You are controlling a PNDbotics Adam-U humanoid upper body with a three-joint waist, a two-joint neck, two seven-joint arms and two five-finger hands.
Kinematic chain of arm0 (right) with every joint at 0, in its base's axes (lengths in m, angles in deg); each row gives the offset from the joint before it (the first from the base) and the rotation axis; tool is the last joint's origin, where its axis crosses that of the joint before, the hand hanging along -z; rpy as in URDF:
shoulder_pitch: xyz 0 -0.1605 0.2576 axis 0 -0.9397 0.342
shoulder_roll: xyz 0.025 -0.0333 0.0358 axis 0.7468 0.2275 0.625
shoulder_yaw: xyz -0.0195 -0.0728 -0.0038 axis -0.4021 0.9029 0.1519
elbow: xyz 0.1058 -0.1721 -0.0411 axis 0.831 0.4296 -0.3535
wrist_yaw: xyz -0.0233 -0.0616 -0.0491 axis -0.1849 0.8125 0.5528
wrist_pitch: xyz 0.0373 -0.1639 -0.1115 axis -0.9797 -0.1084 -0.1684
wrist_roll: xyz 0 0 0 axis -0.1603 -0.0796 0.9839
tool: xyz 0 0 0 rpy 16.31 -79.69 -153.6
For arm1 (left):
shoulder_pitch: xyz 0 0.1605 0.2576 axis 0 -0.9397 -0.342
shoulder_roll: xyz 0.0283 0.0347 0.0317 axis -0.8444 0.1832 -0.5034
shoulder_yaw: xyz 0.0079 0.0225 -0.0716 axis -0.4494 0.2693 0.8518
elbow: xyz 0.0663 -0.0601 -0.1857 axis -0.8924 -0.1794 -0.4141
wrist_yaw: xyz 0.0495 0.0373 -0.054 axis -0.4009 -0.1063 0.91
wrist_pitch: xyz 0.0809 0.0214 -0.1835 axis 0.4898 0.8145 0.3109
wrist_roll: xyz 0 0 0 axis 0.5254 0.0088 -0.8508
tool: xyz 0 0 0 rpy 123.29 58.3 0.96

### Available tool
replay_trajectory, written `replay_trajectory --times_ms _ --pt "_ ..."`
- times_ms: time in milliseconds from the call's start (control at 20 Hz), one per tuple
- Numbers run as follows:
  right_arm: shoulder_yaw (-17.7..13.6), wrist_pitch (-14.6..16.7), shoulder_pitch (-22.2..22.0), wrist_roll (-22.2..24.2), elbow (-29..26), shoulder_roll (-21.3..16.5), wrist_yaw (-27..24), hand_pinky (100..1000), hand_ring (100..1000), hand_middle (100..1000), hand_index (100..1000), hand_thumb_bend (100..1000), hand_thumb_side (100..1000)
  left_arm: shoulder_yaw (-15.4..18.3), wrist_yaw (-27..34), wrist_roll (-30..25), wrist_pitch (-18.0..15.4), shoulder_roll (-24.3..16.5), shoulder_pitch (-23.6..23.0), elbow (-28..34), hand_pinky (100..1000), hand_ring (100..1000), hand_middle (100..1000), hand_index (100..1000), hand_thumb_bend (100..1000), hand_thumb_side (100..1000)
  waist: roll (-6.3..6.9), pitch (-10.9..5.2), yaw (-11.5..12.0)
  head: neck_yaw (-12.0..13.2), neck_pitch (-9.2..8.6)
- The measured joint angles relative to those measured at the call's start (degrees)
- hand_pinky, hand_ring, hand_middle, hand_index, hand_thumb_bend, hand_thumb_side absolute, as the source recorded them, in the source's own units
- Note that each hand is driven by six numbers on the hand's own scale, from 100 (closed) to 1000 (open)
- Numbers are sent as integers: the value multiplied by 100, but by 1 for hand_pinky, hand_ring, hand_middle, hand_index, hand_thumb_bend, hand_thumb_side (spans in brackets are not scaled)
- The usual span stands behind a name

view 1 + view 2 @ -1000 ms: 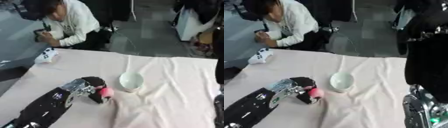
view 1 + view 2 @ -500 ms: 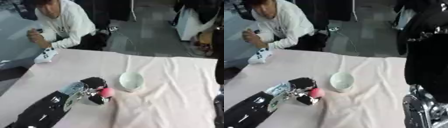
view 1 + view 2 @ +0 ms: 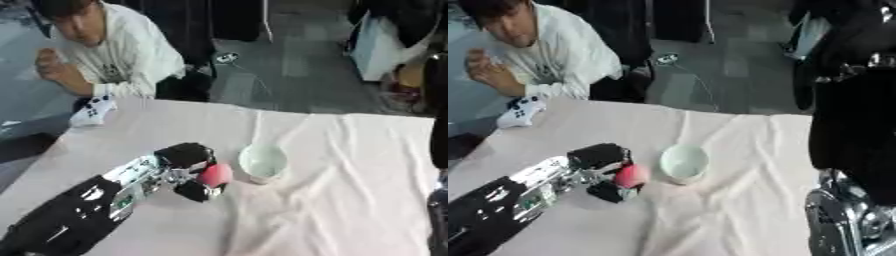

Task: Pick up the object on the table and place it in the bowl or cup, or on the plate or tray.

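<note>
Left eye view showed the robot's left arm [image 3: 74, 220] entering from the near left corner and stretching across the desk [image 3: 332, 210], which lay under a pale, creased cloth [image 3: 350, 165]. At the arm's end the left hand [image 3: 188, 167] had its dark fingers and thumb curled round a small pink ball [image 3: 215, 174], fingers above and thumb below, so that the ball sat pinched at the right side of the hand. The ball hung above the cloth. Just to the right of the ball, close but apart from it, stood a pale round bowl [image 3: 263, 163], upright on the cloth with its opening facing up.

In the right eye view, a dark and silver part of the right arm [image 3: 850, 220] stood at the near right edge; the right hand itself was partly to be seen there.

Farther off, near the left far edge of the desk, lay a white game controller [image 3: 93, 111] on the cloth. Beyond that edge a person in a white top [image 3: 114, 50] leaned toward the desk, touching none of the things upon it.
</note>
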Motion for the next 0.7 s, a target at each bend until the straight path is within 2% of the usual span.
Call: replay_trajectory --times_ms 300,700 --pt "0 -3 0 2 0 -4 0 100 331 377 497 100 722 59 445 54 317 -283 -31 774 100 100 100 312 100 575 1 -1 16 -1 3" --pt "0 -5 0 4 0 -6 0 100 331 376 497 100 723 288 1050 -30 733 -484 81 1217 100 100 100 312 100 576 11 -12 32 -8 10"
